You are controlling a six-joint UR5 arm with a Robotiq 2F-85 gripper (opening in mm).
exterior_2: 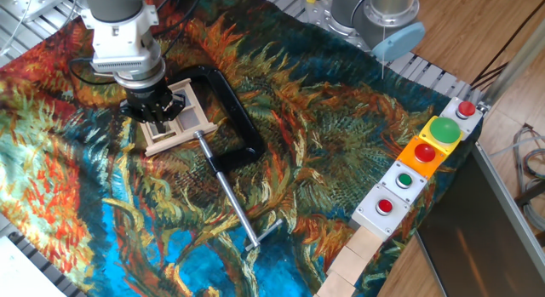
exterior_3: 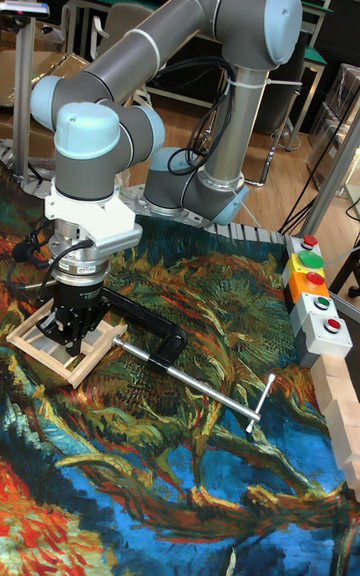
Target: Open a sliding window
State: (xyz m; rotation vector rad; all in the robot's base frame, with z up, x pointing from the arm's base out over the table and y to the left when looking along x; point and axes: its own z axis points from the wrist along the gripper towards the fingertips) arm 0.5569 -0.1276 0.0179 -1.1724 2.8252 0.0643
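Note:
The sliding window point(exterior_2: 189, 120) is a small pale wooden frame lying flat on the painted cloth at the back left; in the tall fixed view the sliding window point(exterior_3: 32, 337) lies at the left. My gripper point(exterior_2: 159, 121) points straight down into its middle, with the fingertips close together and touching the crossbars. In the tall view the gripper point(exterior_3: 72, 343) stands the same way, dark fingers down inside the frame. The fingers hide the middle of the window, so I cannot see whether they pinch a bar.
A black C-clamp point(exterior_2: 241, 120) lies against the window's right side, its steel rod point(exterior_2: 232, 201) reaching toward the front. Boxes with red and green buttons point(exterior_2: 423, 154) and pale wooden blocks point(exterior_2: 358, 253) line the right edge. My own arm's base point(exterior_2: 375, 16) stands at the back.

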